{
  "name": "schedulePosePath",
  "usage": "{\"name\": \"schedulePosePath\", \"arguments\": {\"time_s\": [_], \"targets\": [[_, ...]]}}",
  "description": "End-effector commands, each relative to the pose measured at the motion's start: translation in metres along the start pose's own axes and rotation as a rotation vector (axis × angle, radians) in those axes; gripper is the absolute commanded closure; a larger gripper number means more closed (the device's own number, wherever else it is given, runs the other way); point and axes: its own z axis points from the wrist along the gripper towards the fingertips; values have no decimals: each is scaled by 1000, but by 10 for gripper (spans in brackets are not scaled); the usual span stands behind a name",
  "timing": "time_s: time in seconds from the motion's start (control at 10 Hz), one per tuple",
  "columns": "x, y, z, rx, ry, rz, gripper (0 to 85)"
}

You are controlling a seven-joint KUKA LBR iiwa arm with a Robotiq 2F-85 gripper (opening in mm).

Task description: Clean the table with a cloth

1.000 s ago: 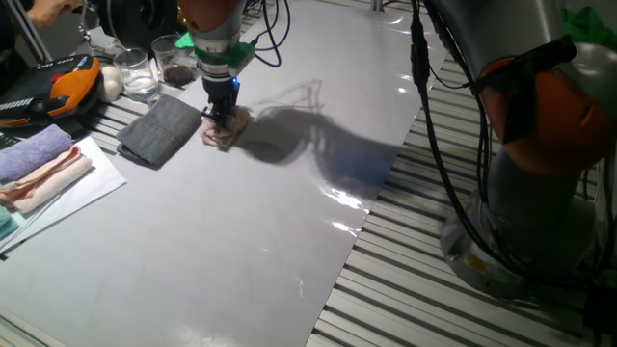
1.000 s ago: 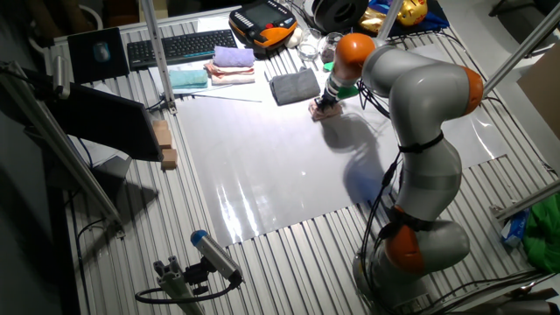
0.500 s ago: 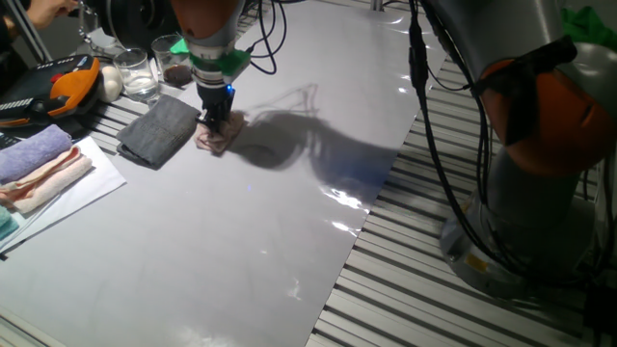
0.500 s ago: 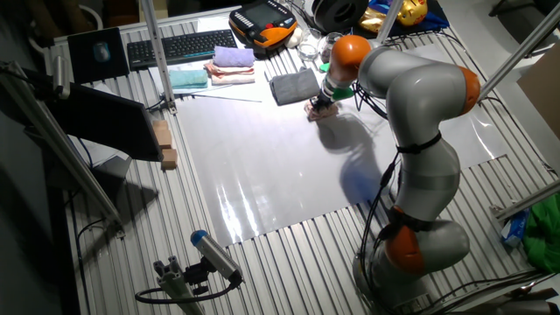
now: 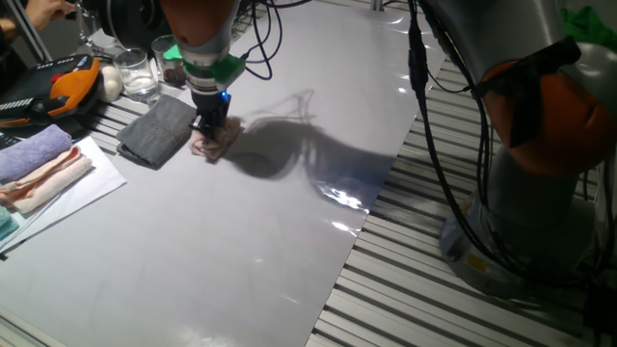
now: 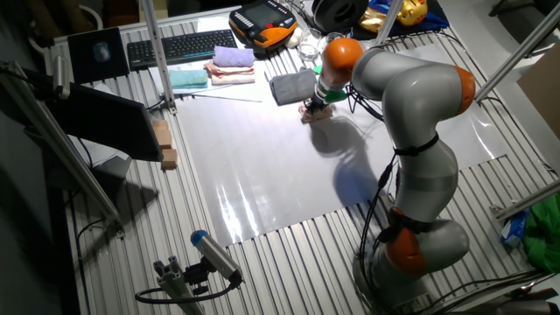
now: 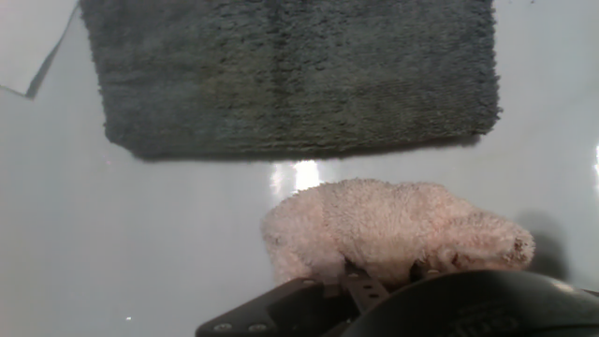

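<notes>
At the 9 o'clock edge of one fixed view, a lavender towel [image 5: 34, 151] and a peach towel [image 5: 43, 181] lie folded on a white sheet of paper [image 5: 82, 188]. Toward 1 o'clock from them sit an orange-and-black handset [image 5: 53, 92], a clear glass [image 5: 138, 75] and a second glass with dark contents [image 5: 172, 60], all on the slatted metal edge. Next comes the dark grey cloth [image 5: 160, 128], lying flat, half on the slats and half on the glossy sheet of the worktop [image 5: 241, 241].

Just beside its 3 o'clock edge lies the pale pink cloth [image 5: 210, 143], bunched into a lump on the pale grey sheet, near the grey cloth but apart from it. The gripper [image 5: 211, 128] points straight down onto it, its fingers clamped on the top of the bunch, with the cloth's underside resting on the sheet. The hand view shows the same: the pink cloth [image 7: 393, 229] gathered at the fingers, a strip of bare worktop [image 7: 140, 243] above it, then the grey cloth [image 7: 290, 70] at 12 o'clock.

In the other fixed view, the gripper [image 6: 317, 105] and pink cloth [image 6: 313, 109] sit at 12 o'clock on the worktop [image 6: 262, 175], with the arm's grey links and orange joints rising from the base at 5 o'clock.
</notes>
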Motion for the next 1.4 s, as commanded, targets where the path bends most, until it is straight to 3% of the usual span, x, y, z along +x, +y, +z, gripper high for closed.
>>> {"name": "schedulePosePath", "arguments": {"time_s": [0.0, 0.6, 1.3], "targets": [[2, 5, -1, 2, 0, 4, 850], [1, 20, -4, -3, 5, -3, 850], [7, 40, -7, -4, 10, 23, 850]]}}
